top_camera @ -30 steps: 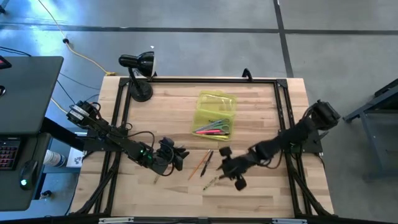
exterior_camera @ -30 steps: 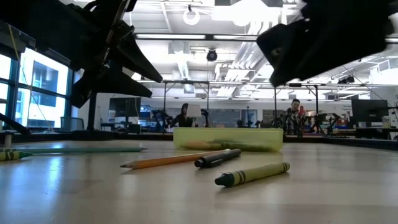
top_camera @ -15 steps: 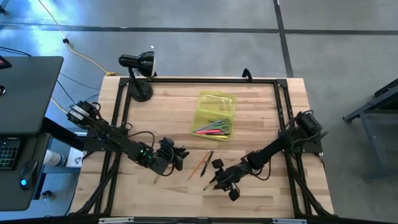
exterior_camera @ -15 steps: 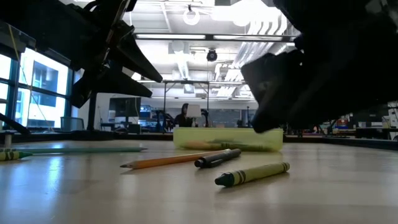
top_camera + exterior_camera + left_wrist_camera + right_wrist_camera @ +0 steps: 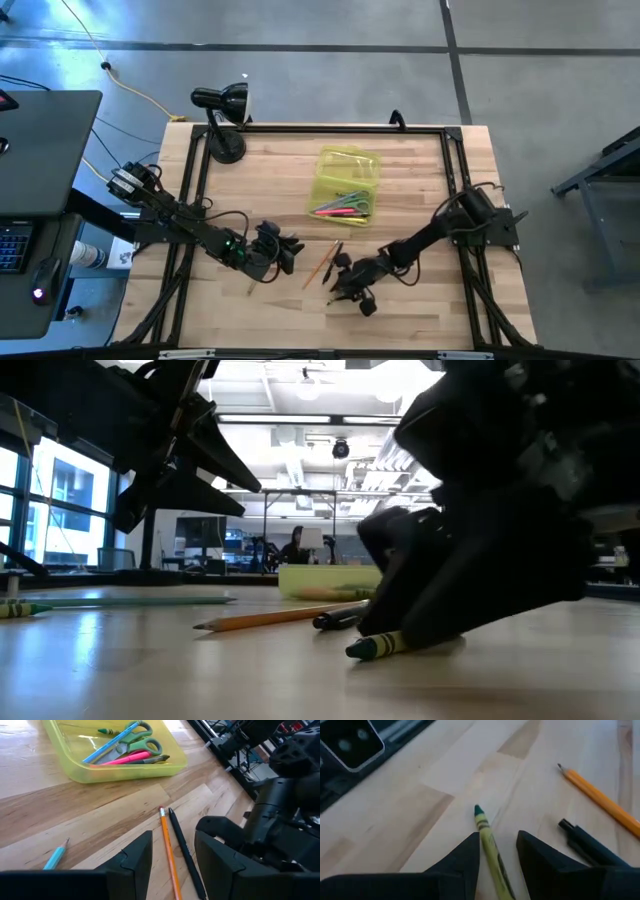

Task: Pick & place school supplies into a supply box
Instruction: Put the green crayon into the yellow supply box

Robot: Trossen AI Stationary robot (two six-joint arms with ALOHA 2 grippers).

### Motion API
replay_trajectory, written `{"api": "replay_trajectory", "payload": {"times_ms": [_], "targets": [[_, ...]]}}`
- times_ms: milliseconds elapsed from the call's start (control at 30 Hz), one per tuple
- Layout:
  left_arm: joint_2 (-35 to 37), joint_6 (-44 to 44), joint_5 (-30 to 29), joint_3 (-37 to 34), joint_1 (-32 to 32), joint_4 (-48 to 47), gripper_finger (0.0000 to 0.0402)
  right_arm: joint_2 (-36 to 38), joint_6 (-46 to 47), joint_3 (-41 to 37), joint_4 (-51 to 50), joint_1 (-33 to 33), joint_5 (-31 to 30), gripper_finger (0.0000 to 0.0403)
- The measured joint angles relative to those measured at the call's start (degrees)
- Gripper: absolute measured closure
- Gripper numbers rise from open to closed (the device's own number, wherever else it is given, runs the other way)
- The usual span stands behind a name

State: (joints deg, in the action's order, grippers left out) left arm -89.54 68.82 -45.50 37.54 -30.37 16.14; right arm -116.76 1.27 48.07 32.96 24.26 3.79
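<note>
Wood table (image 5: 420, 180), lab room behind. Right gripper (image 5: 497, 851) down, jaws parted astride green crayon (image 5: 487, 840), not clamped. Left gripper (image 5: 172, 852) open, empty. Supply box (image 5: 346, 184) mid-table, lamp (image 5: 222, 118) at corner.

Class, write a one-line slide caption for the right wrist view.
Right gripper with open fingers straddling a green crayon on the wooden table, beside an orange pencil and black pen.

A black desk lamp (image 5: 222, 118) stands at the table (image 5: 420, 180) corner (far left).
</note>
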Motion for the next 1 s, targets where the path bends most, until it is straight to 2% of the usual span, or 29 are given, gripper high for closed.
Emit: {"api": "replay_trajectory", "payload": {"times_ms": [133,267,367,533,633,833,933,1000], "targets": [[0.00,0.00,0.03,0.00,0.00,-0.02,0.0222,-3.28,0.11,0.07,1.73,-0.74,3.64,0.0289],[0.00,0.00,0.04,0.00,0.00,-0.02,0.0222,-7.26,-0.39,0.22,6.85,-0.54,3.26,0.0296],[-0.02,0.00,0.30,0.00,0.00,-0.02,0.0222,-9.23,-1.32,0.22,11.03,-0.09,1.85,0.0321],[-0.02,0.00,1.20,0.00,0.02,-0.02,0.0222,-9.69,-3.71,0.07,12.59,0.17,-0.58,0.0388],[-0.02,0.00,1.27,0.00,0.01,-0.04,0.0222,-9.79,-1.73,-0.10,13.95,0.07,0.06,0.0389],[-0.02,0.02,1.55,0.00,0.00,-0.02,0.0222,-3.61,0.50,-0.32,12.72,0.12,-0.68,0.0395],[-0.02,0.02,1.57,0.00,0.00,-0.02,0.0222,2.49,1.01,-0.51,10.10,0.00,-7.03,0.0391],[-0.02,0.02,1.55,0.00,0.00,-0.04,0.0222,7.91,-2.07,-0.25,7.19,-0.65,-11.30,0.0393]]}}
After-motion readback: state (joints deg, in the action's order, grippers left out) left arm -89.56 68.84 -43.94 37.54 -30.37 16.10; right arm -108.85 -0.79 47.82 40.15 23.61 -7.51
